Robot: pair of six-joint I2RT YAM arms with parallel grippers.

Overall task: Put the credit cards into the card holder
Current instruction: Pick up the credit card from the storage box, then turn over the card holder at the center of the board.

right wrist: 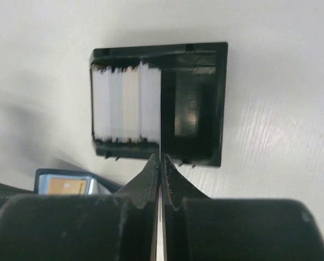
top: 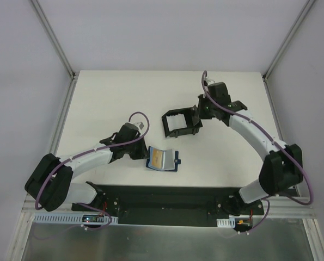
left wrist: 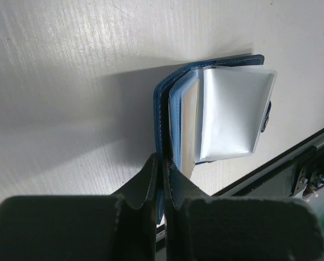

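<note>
Card holder [top: 163, 159] lies nearest the arm bases, open on the white table [top: 107, 103], just left of centre. Left gripper [left wrist: 163, 169] is closed tight on the edge of its dark blue cover, with no gap between the fingers [left wrist: 145, 179] beyond the leather itself. The left wrist view shows the holder's clear plastic sleeves [left wrist: 232, 114] fanned up off the cover. A yellow-orange card [top: 158, 157] sits in one of the holder's pockets, and shows again at the lower left of the right wrist view. Farther out, a short gap from the holder, stands the black tray [top: 167, 122] with raised walls. Its left compartment, as the right wrist sees it, holds the whitish credit cards [right wrist: 126, 103] side by side; the other compartment is dark. Right gripper [right wrist: 160, 168] is raised well above the table at the tray's right end with its jaws pressed together. A thin pale sliver [right wrist: 159, 234] runs between the fingers, edge-on; it looks like a card, but I cannot tell for certain.
</note>
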